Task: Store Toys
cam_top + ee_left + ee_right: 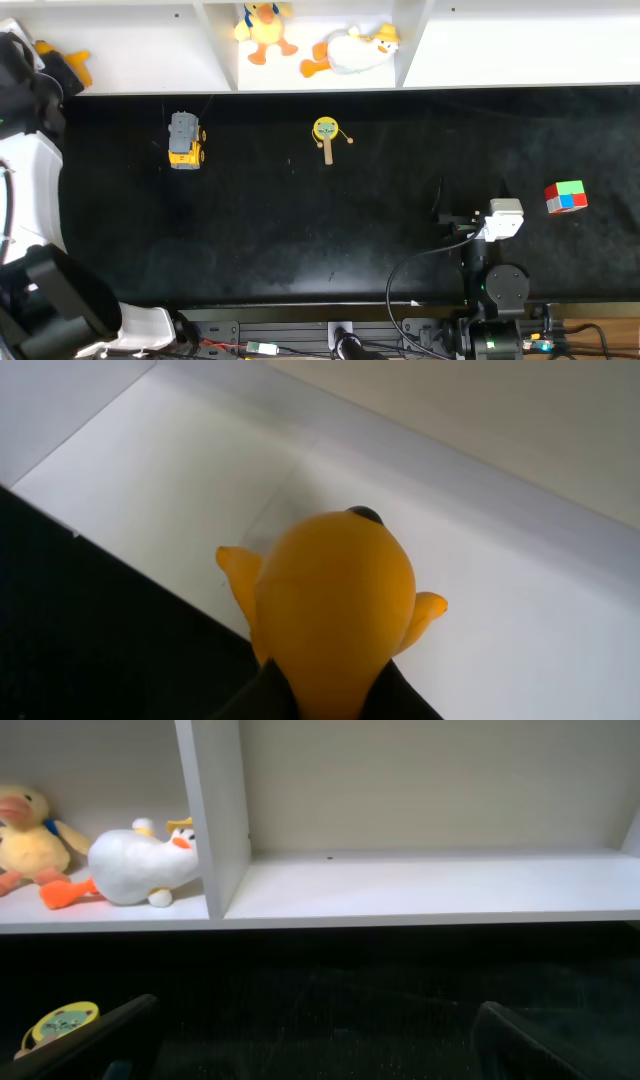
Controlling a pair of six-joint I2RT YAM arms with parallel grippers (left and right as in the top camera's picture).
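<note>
- Right gripper (310, 1055): fingers (90, 1030) spread wide, holding nothing, high over the tabletop (300, 230), well short of the shelf (500, 70).
- Still to store, on the tabletop: cube (565, 197), well apart from the shelf; truck (185, 140) and rattle (327, 133), near the shelf front.
- Left gripper (330, 705): fingers clamped on the orange toy (335, 600) at the front edge of the shelf's left compartment. Not released; can't tell if it rests there.
- Done: yellow duck (265, 30) and white duck (350, 50) in the shelf's middle compartment.
- Roughly two of six stored, a third nearly in.
</note>
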